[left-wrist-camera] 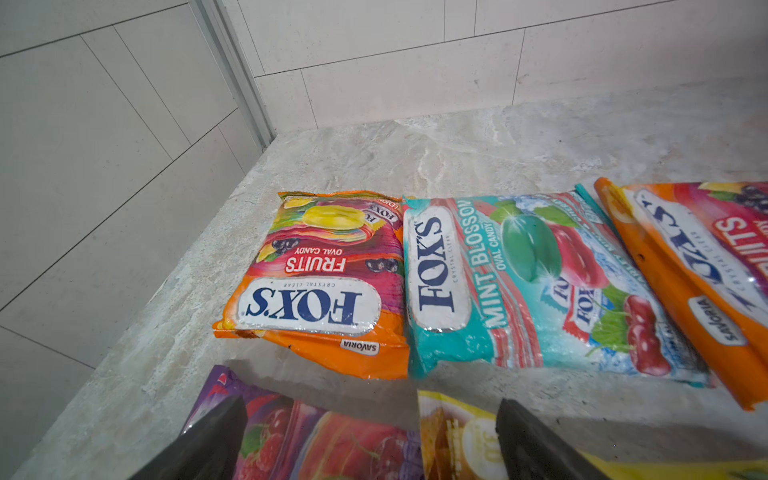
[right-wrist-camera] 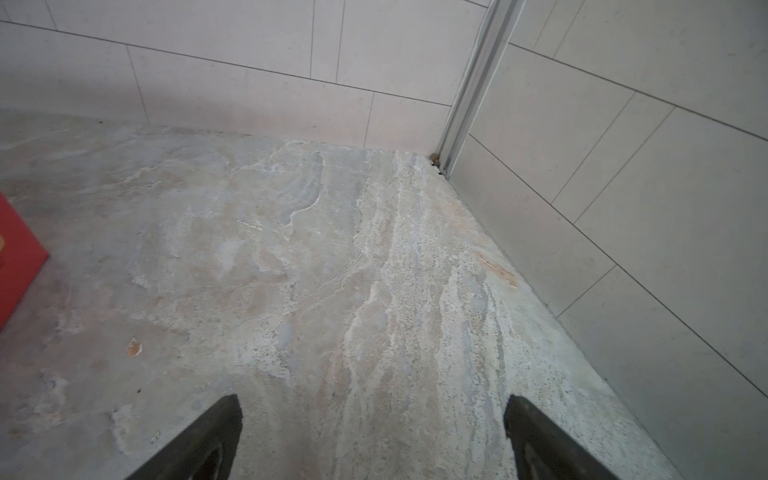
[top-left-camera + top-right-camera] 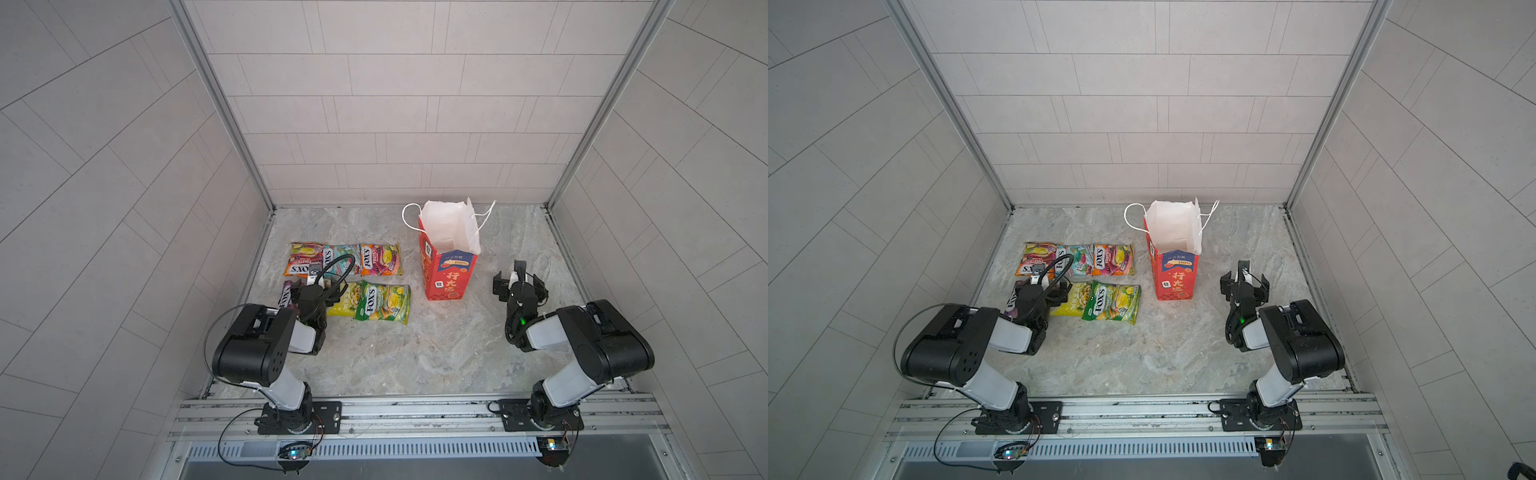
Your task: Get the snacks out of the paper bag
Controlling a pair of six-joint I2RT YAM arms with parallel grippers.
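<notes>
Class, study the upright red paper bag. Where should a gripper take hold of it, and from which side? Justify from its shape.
On the paper bag, pinch the right wall's top edge from above, one finger inside the open mouth, one outside. It stands upright with thin flat walls; the cord handles look limp. The open right gripper is nearest that side.

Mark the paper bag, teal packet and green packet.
paper bag (image 3: 451, 280): in a top view, on its red front.
teal packet (image 1: 540, 291): left wrist view, on its middle.
green packet (image 3: 384, 303): in a top view, on its middle.
</notes>
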